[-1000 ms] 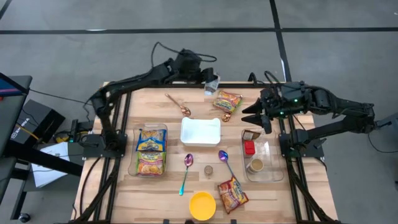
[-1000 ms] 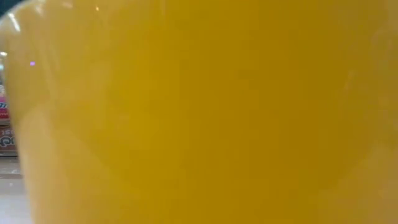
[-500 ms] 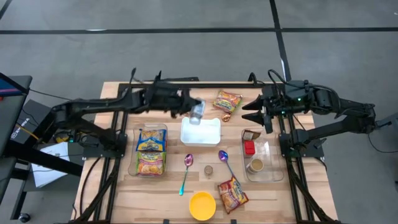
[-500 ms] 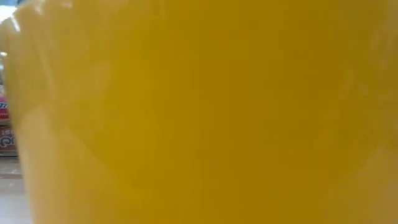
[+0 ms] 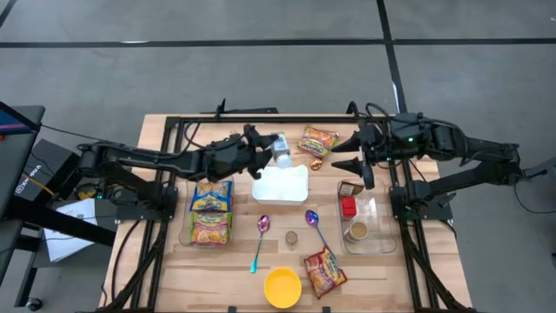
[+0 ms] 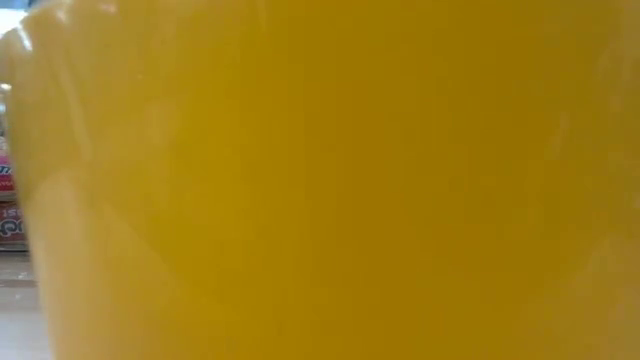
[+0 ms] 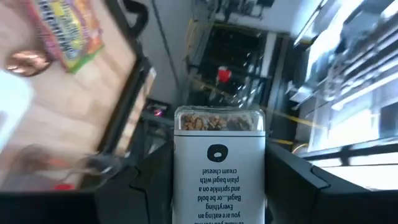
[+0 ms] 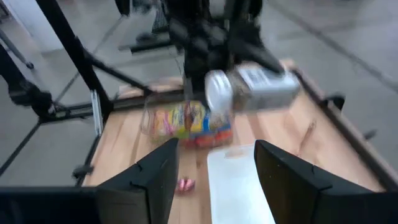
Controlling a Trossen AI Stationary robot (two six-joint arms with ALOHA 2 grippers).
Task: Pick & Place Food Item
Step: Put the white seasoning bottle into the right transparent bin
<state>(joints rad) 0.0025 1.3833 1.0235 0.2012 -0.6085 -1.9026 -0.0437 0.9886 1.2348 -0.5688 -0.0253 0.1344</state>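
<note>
Left arm stretched high above surface, left pincer (image 5: 276, 149) clamped on seasoning jar (image 5: 281, 151), held sideways. Right arm extended, right pincer (image 5: 346, 153) spread, empty.

On my wooden table (image 5: 165, 261) I see a yellow bowl (image 5: 282, 287), two iridescent spoons (image 5: 261, 239), a copper spoon (image 5: 314, 163), and a clear bin (image 5: 380, 239) holding small containers.

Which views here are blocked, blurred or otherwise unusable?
Low view: filled by the out-of-focus yellow bowl, nearly useless. Right wrist view: soft with motion blur; the seasoning jar smears. Left wrist view: jar label sharp, background blurred. High view: clear.
</note>
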